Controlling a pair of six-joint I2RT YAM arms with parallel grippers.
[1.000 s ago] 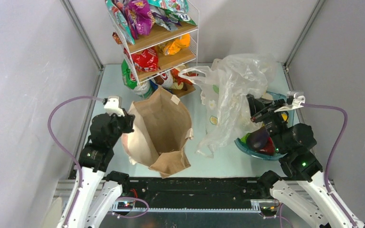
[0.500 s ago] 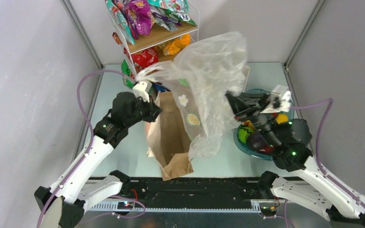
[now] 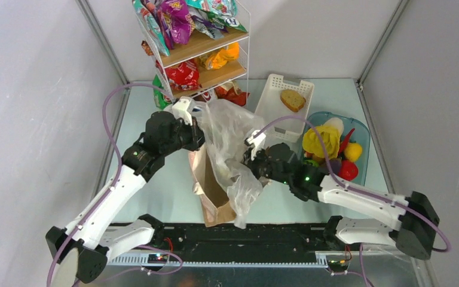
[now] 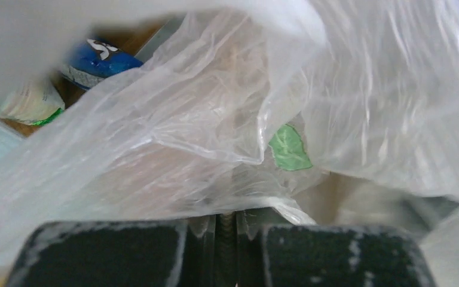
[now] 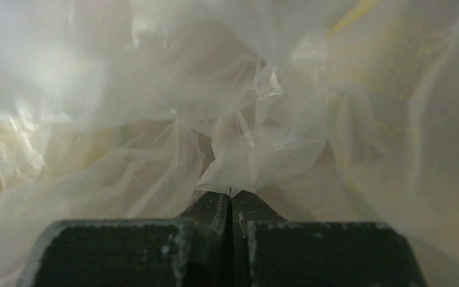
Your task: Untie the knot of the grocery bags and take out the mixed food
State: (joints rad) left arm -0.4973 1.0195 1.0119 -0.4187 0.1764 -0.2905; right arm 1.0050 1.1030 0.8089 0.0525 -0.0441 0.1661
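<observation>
The clear plastic bag (image 3: 230,152) hangs crumpled between both arms, draped over the open brown paper bag (image 3: 212,194). My left gripper (image 3: 198,137) is shut on the paper bag's left rim; the left wrist view shows the left gripper (image 4: 227,216) with the paper bag's edge pinched in its narrow gap. My right gripper (image 3: 247,160) holds the plastic bag's right side; up close the right gripper (image 5: 231,194) pinches a fold of film (image 5: 239,161). Yellow fruit (image 3: 320,142), a red chili (image 3: 346,140) and a tomato (image 3: 348,171) lie in the blue tub (image 3: 364,134).
A wire shelf (image 3: 206,57) with snack packets stands at the back, close behind the left gripper. A white slatted basket (image 3: 275,89) holding a bread slice (image 3: 292,100) sits behind the right arm. Grey walls close in both sides.
The plastic bag has dropped from high beside the tub down onto the paper bag. The right arm swung left from the tub to the table's middle, uncovering the basket. The left arm moved right, over the paper bag.
</observation>
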